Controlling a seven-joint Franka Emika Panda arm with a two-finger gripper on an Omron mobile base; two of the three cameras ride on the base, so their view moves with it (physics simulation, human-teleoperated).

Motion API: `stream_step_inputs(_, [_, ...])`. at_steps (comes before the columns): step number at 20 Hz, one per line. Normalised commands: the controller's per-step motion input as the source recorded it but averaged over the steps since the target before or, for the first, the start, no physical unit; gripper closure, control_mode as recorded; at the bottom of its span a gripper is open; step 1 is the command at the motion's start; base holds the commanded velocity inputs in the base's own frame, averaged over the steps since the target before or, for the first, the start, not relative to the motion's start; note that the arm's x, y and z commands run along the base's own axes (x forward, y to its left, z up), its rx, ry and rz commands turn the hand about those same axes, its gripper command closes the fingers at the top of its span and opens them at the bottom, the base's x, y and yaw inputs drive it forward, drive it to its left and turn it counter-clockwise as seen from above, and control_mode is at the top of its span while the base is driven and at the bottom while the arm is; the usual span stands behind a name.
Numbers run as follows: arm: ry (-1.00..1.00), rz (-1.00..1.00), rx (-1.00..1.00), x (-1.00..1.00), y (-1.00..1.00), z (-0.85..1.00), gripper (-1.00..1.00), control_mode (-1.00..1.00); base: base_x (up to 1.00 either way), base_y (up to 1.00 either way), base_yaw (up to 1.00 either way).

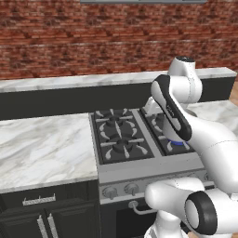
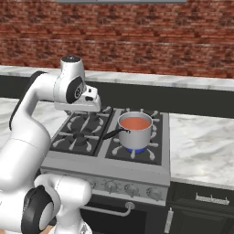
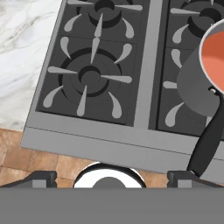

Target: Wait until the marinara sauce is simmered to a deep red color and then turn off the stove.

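Sauce [image 2: 136, 123] in pan [image 2: 135, 135] pale orange-red, not deep red yet. Stove [image 2: 108, 170] on, blue flame under pan. Gripper [image 3: 112, 177] wide apart, holding nothing. Waiting; knob untouched.

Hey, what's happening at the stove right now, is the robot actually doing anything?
Nothing is being handled yet. A steel saucepan of marinara sauce sits on the front right burner of the stove, with a blue flame showing under it. The sauce looks orange-red rather than deep red. The robot's hand hangs open above the stove's front edge, over the left burners, holding nothing. The knobs along the front are untouched, so it seems to be waiting.
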Motion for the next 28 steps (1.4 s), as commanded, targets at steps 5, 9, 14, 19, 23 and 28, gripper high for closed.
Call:
stream_step_inputs(5, [0.0,0.0,0.0,0.0,0.0,0.0,-1.0,-1.0,0.0,0.0,0.0])
stream_step_inputs(9, [0.0,0.0,0.0,0.0,0.0,0.0,-1.0,-1.0,0.0,0.0,0.0])
stream_step_inputs(14, [0.0,0.0,0.0,0.0,0.0,0.0,-1.0,-1.0,0.0,0.0,0.0])
stream_step_inputs(19, [0.0,0.0,0.0,0.0,0.0,0.0,-1.0,-1.0,0.0,0.0,0.0])
stream_step_inputs(23, [0.0,0.0,0.0,0.0,0.0,0.0,-1.0,-1.0,0.0,0.0,0.0])
stream_step_inputs(28, [0.0,0.0,0.0,0.0,0.0,0.0,-1.0,-1.0,0.0,0.0,0.0])
